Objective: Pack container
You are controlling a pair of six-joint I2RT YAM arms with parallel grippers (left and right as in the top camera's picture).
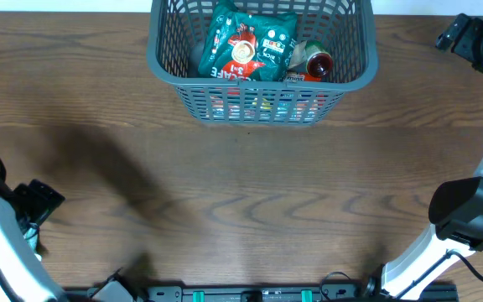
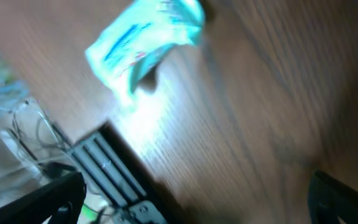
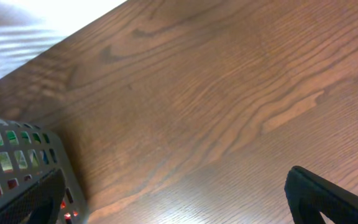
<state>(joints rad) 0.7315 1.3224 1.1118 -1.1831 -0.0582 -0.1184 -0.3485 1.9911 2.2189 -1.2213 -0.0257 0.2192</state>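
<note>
The dark grey container [image 1: 258, 82] stands at the back middle of the table. It holds green snack packets [image 1: 250, 42] and a round can [image 1: 317, 63]. My left gripper [image 1: 40, 201] is at the front left, open and empty [image 2: 191, 199]. The left wrist view is blurred and shows a teal packet [image 2: 145, 37] lying on the wood ahead of the fingers. My right gripper [image 1: 464, 33] is at the back right, open and empty [image 3: 179, 199], with a corner of the container [image 3: 17, 149] to its left.
A black rail [image 1: 250, 294] runs along the table's front edge and also shows in the left wrist view [image 2: 107, 171]. The right arm's base [image 1: 468, 210] stands at the front edge, right of the middle. Bare wood lies between the container and the front edge.
</note>
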